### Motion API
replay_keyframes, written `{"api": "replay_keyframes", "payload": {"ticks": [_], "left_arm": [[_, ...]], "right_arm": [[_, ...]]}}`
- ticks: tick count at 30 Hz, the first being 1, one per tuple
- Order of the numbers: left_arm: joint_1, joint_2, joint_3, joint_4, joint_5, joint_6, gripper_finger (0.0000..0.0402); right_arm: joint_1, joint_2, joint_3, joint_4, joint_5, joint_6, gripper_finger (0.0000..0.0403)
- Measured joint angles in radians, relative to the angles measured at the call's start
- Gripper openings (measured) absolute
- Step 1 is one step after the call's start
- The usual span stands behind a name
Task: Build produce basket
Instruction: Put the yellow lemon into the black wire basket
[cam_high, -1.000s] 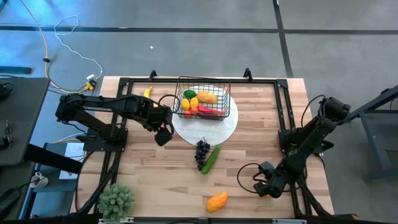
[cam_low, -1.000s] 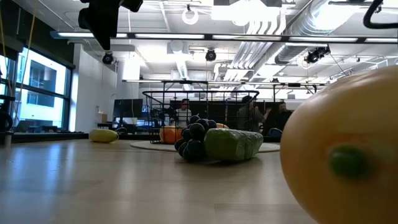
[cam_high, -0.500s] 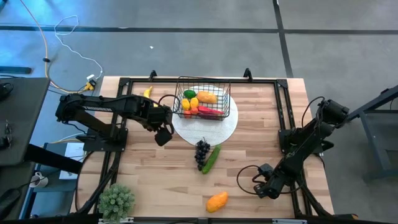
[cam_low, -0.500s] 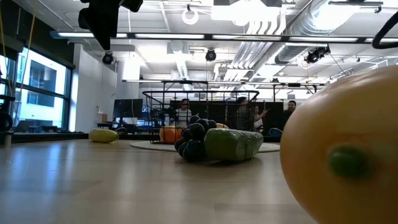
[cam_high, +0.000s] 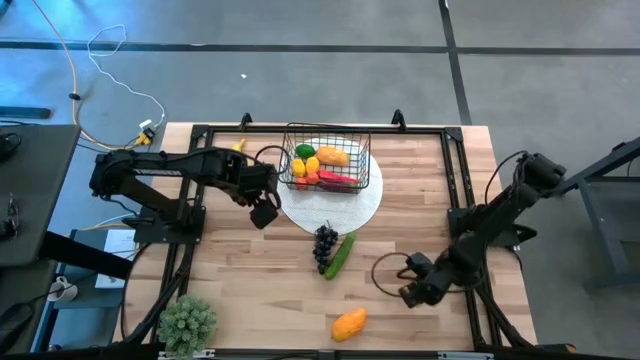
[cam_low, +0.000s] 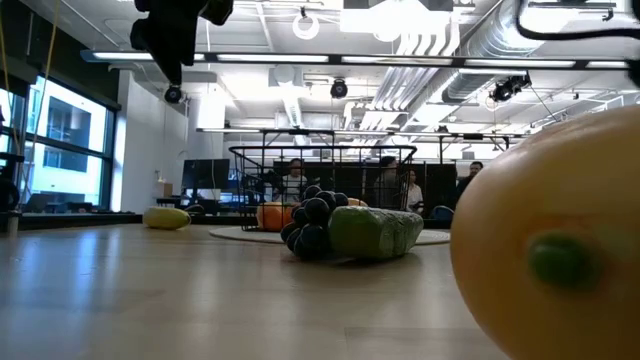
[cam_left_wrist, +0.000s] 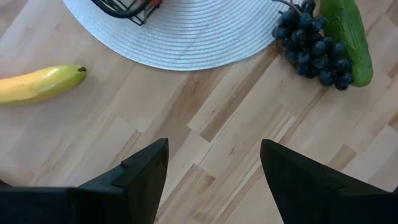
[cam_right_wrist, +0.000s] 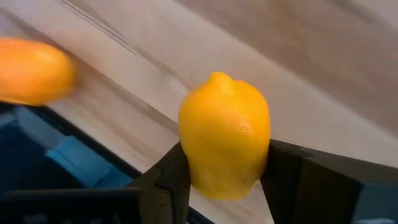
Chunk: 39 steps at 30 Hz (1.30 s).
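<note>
Right jaws (cam_right_wrist: 224, 180) pinch a plump yellow lemon (cam_right_wrist: 225, 142); left jaws (cam_left_wrist: 212, 168) hang spread above the table (cam_left_wrist: 205, 143).

Two dark, matte-black jointed arms on black frame mounts; black cable looping beside the right gripper (cam_high: 408, 292); left gripper (cam_left_wrist: 214, 168) showing broad, flat, angular black fingers.

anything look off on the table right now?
Nothing spilled or damaged. The basket sits upright on the white mat; grapes, cucumber, mango and banana lie loose on the table. The right gripper holds a lemon.
</note>
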Motion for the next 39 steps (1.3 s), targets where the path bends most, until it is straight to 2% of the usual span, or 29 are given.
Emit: {"api": "replay_keyframes", "payload": {"ticks": [14, 26, 33, 39], "left_arm": [[0.118, 0.0, 0.0, 0.005, -0.053, 0.105, 0.0243], [0.278, 0.0, 0.0, 0.035, -0.119, 0.242, 0.0243], [0.386, 0.0, 0.0, 0.081, -0.124, 0.273, 0.0243], [0.458, 0.0, 0.0, 0.169, -0.124, 0.334, 0.0243]], "right_arm": [[-0.351, -0.186, 0.001, 0.069, 0.068, -0.418, 0.0126], [-0.68, -0.213, 0.001, 0.38, 0.015, -0.752, 0.0127], [-0.841, -0.213, 0.001, 0.477, 0.014, -0.849, 0.0128], [-0.964, -0.213, 0.004, 0.65, 0.018, -0.914, 0.0128]]}}
